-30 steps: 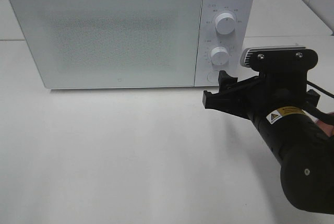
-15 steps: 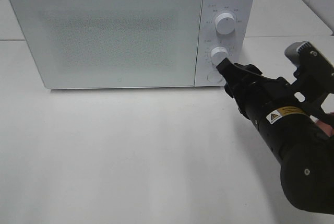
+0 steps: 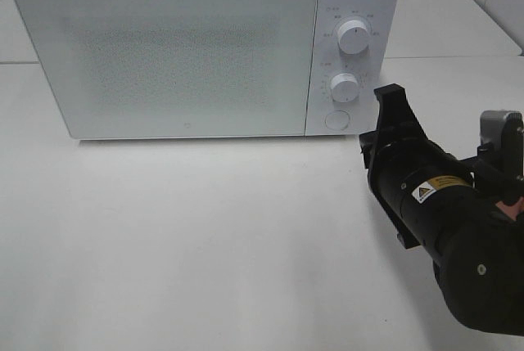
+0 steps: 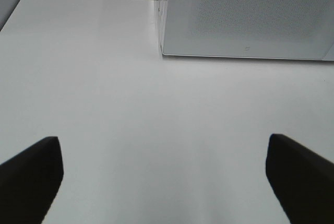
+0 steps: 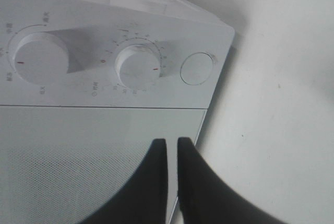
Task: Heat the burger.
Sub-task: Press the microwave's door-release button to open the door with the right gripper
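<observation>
The burger is out of view in every frame. The white microwave (image 3: 164, 56) stands at the back of the table with its frosted door closed. My right gripper (image 3: 387, 94) hangs just right of the control panel, a little off the lower knob (image 3: 345, 87). In the right wrist view its fingers (image 5: 168, 143) are pressed almost together with nothing between them, and they point at the panel below the lower knob (image 5: 136, 67). My left gripper (image 4: 162, 139) stands wide open and empty over bare table, in front of the microwave's left corner (image 4: 163, 51).
The panel carries an upper knob (image 3: 353, 36) and a round button (image 3: 335, 120) under the lower knob. The white table (image 3: 205, 236) spreads out in front of the microwave. A seam in the tabletop runs behind the microwave's left side.
My right gripper was open near the round button, then reached the lower knob, and now it has shut and drawn back to the right. The left gripper has stayed open.
</observation>
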